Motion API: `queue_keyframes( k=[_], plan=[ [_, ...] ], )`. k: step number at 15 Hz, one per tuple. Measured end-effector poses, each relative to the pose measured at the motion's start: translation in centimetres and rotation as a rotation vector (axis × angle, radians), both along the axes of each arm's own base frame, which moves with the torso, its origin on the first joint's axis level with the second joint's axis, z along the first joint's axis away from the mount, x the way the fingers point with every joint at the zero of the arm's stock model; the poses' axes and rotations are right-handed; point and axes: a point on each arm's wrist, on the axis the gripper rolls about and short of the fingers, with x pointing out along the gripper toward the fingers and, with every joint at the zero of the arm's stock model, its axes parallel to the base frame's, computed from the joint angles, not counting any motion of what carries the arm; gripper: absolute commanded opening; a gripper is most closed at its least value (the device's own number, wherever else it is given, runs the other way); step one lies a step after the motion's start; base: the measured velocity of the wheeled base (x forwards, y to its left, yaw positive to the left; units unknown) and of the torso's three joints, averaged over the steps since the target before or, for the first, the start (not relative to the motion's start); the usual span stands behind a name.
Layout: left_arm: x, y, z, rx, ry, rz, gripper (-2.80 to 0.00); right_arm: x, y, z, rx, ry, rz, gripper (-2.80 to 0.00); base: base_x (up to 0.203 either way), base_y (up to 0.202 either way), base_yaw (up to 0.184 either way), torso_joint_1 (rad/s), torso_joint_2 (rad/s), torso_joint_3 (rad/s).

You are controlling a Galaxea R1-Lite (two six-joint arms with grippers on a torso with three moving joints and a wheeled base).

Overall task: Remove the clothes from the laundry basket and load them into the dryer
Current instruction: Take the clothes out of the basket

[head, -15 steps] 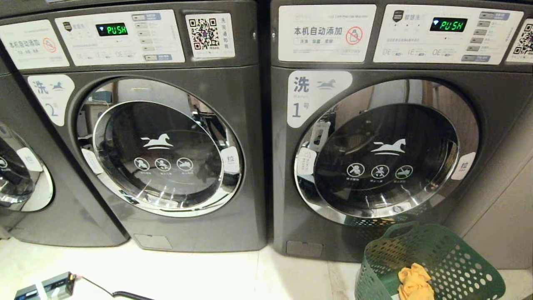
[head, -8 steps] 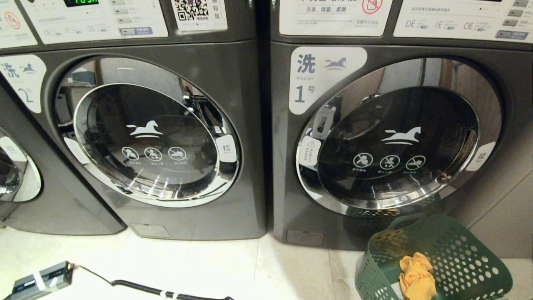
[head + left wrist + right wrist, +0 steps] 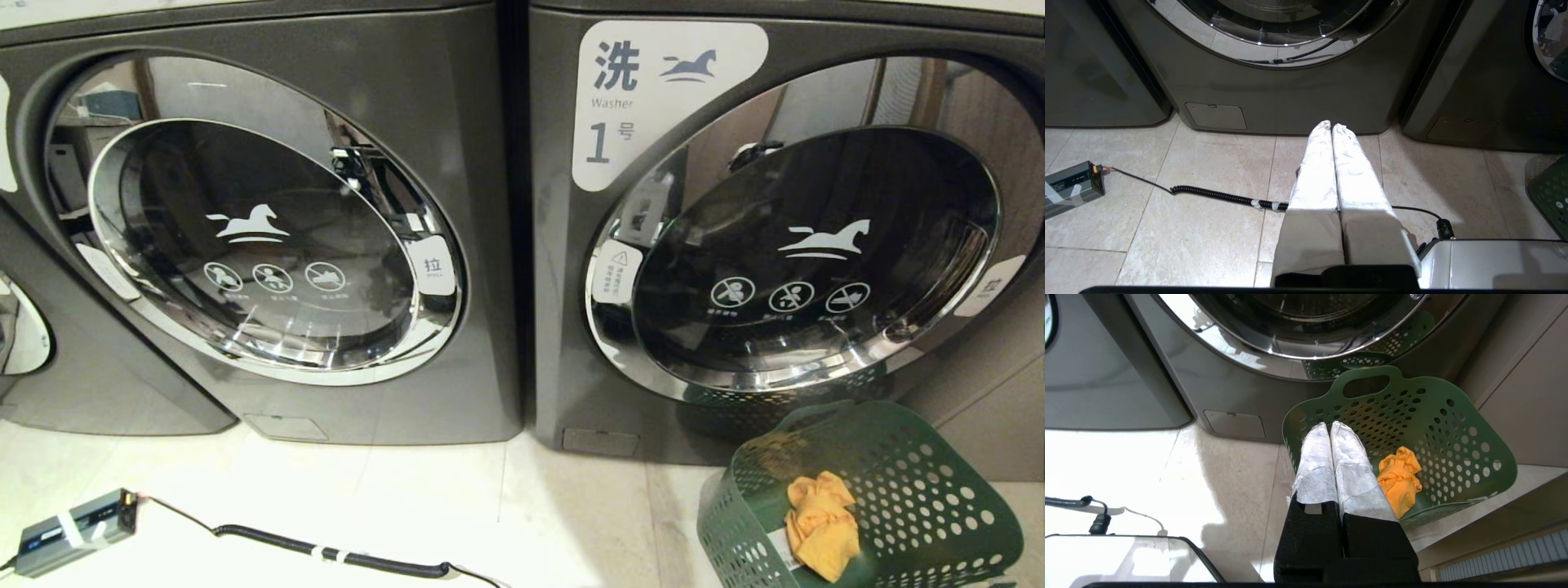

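Note:
The clothes (image 3: 820,523), a crumpled yellow-orange bundle, lie inside the dark green laundry basket (image 3: 922,490) on the floor at the lower right, in front of the washer marked 1. The right wrist view shows the same clothes (image 3: 1398,479) in the laundry basket (image 3: 1433,416). My right gripper (image 3: 1329,425) hangs shut and empty above the basket's near rim, beside the bundle and apart from it. My left gripper (image 3: 1331,125) is shut and empty over the floor tiles. Neither arm shows in the head view. The dryer is out of view.
Two dark grey washers with horse logos fill the view: one at the left (image 3: 473,122) and the one marked 1 (image 3: 555,343). A grey power brick (image 3: 73,531) and its coiled black cable (image 3: 326,554) lie on the tiles. A wall (image 3: 1004,425) stands right of the basket.
The whole head view has shifted: the control panels have slid out at the top and more floor shows, so the camera has moved. Basket, clothes and cable keep their places.

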Motion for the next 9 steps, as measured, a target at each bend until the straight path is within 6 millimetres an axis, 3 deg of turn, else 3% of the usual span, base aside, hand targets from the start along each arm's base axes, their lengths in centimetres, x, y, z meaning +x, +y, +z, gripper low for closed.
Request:
queue_keyframes(
  k=[5,9],
  plan=[
    [0.00,0.00,0.00,0.000,0.000,0.000,-2.80,0.00,0.00,0.00,0.000,0.000,0.000,-2.80,0.000,0.000,0.000,0.006,0.00,-0.206],
    [0.00,0.00,0.00,0.000,0.000,0.000,-2.80,0.00,0.00,0.00,-0.001,0.000,0.000,-2.80,0.000,0.000,0.000,0.003,0.01,-0.061]
  ],
)
